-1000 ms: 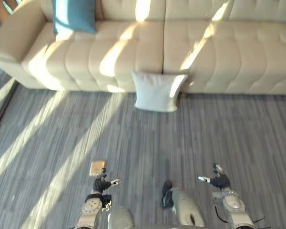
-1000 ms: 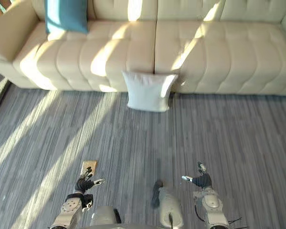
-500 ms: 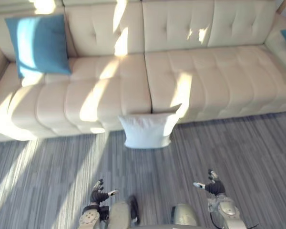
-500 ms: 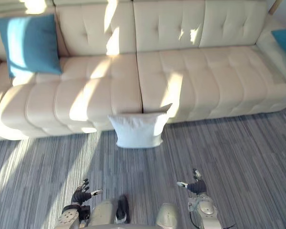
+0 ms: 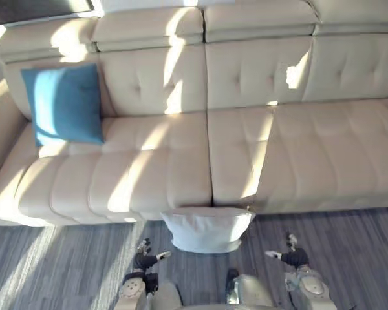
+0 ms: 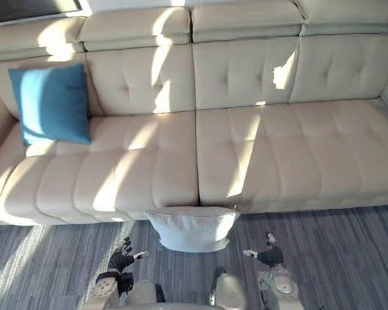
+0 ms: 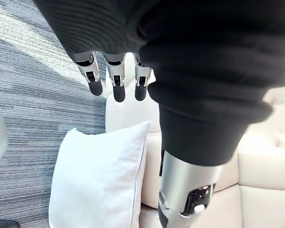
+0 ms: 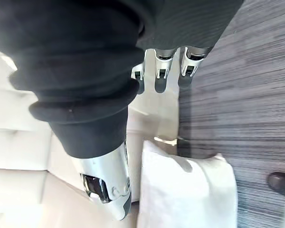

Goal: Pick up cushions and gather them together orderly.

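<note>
Against the front edge of the sofa (image 5: 297, 155) one white cushion (image 5: 207, 229) stands on the open floor (image 5: 355, 242), one blue cushion (image 5: 63, 104) on its left end, left hand (image 5: 144, 260) and right hand (image 5: 291, 257) loose-fingered, empty.

Sofa (image 5: 310, 155): cream, leather-look, smooth w/ soft sheen, tufted. White cushion (image 5: 207, 229) & blue cushion (image 5: 64, 106): matt cloth. Floor (image 5: 349, 245): grey striped carpet, rough-ish, matt. Left robot hand (image 7: 115, 78), right robot hand (image 8: 159, 71): glossy silver metal-look fingers; covers matt black ribbed fabric.
</note>
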